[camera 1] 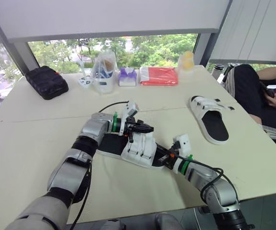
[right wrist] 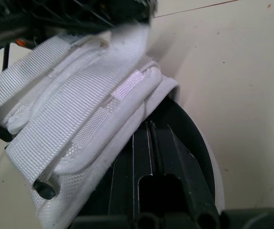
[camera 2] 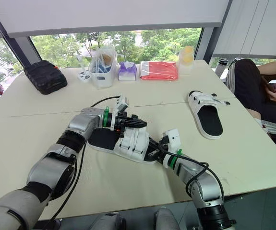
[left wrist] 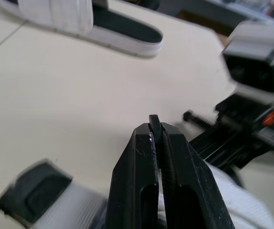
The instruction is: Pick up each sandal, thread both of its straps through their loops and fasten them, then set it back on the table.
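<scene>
While the near sandal [camera 1: 134,149] lies flat on the table [camera 1: 32,139], the left gripper [camera 1: 149,128] sits clenched at its white straps. The right gripper [camera 1: 160,155], fingers pressed together, rests on its black footbed. The second sandal [camera 1: 210,120] lies well apart to the right.

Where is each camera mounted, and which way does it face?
Left eye view: on the head, facing forward and down over the table; both forearms show, left gripper and right gripper at the near sandal.
Right eye view: beside it, same scene, also with the far sandal.
Left wrist view: on the left wrist, along its shut fingers, towards the far sandal and the right wrist.
Right wrist view: on the right wrist, along its shut fingers, onto the near sandal's white straps.
</scene>
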Robot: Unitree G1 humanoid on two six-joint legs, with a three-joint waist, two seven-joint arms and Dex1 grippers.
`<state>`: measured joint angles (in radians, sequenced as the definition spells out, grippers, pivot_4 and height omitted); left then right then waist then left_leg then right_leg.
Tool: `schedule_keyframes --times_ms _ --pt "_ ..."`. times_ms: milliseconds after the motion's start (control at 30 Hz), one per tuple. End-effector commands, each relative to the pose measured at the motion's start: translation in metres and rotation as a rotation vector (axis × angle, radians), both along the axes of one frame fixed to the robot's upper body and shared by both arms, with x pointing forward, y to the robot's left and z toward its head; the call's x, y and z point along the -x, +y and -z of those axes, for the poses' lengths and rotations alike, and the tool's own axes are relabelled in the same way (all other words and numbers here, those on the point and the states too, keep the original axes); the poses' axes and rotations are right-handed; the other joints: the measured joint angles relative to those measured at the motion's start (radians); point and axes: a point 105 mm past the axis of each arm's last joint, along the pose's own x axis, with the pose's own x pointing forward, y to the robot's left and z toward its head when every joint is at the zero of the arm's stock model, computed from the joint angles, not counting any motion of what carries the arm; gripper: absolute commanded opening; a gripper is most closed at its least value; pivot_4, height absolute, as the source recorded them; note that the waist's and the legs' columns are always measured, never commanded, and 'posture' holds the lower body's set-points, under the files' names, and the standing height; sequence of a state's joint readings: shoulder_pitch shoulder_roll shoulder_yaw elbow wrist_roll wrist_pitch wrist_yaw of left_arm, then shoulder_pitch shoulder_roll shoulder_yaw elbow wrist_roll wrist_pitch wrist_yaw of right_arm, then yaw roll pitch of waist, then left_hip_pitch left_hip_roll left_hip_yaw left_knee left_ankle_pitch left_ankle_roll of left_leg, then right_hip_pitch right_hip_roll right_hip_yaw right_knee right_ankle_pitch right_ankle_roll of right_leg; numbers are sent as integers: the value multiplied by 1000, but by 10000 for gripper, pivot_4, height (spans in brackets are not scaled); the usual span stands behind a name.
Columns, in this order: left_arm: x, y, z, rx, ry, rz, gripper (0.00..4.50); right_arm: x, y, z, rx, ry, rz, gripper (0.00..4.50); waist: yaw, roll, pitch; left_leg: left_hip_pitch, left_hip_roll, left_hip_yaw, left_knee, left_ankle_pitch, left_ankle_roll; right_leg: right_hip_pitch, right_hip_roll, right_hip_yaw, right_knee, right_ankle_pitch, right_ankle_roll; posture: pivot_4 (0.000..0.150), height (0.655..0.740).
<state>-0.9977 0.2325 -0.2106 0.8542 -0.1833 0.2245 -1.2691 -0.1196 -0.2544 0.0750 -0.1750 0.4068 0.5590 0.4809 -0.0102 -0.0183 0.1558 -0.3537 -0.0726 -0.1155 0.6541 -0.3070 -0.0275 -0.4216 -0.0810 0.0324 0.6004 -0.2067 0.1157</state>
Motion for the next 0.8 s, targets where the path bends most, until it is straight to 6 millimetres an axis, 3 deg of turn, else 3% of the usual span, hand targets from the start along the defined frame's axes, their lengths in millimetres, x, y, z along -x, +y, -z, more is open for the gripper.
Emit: schedule_keyframes --times_ms 33,167,267,367,467,533,667,800 --pt "-8 5 19 -159 -116 -22 464 7 -7 28 48 108 37 0 0 0 0 1 0 0 0 0 0 1 0 0 0 0 0 1500 7400" --pt "-8 3 17 -132 -112 -13 464 7 -7 28 48 109 40 0 0 0 -1 8 0 -1 -1 0 0 10 0 -1 -2 0 1 1500 7400" --pt "-10 0 -14 41 -84 -25 8340 7 -6 28 44 108 36 0 -2 0 -1 14 1 -2 -2 -1 1 17 -1 -2 -3 -4 7 1500 7400" --pt "-15 11 -55 231 -68 -96 22654 6 -4 25 41 92 21 0 -5 0 0 12 1 -3 -3 -1 1 14 -1 -2 -3 -4 7 1500 7400" --pt "-7 38 -80 325 -61 -161 22654 7 -4 17 50 46 -12 0 -13 2 2 11 2 -3 -4 -1 1 11 -1 -1 -2 -3 4 1500 7400" --pt "2 58 -84 328 -58 -218 22654 7 -3 9 66 1 -38 0 -13 4 2 11 2 -3 -6 -1 1 11 -1 -1 -2 -3 3 1500 7400" --pt "23 93 -74 243 -64 -324 22654 9 -6 -13 109 -109 -90 0 -4 6 4 10 2 -3 -7 -1 1 8 -1 -1 -2 -3 3 1500 7400" --pt "55 106 -59 191 33 -322 22654 16 -12 -45 134 -235 -143 0 2 6 5 -4 0 -3 -2 -1 1 -4 -3 -1 -1 -2 3 1500 7400"
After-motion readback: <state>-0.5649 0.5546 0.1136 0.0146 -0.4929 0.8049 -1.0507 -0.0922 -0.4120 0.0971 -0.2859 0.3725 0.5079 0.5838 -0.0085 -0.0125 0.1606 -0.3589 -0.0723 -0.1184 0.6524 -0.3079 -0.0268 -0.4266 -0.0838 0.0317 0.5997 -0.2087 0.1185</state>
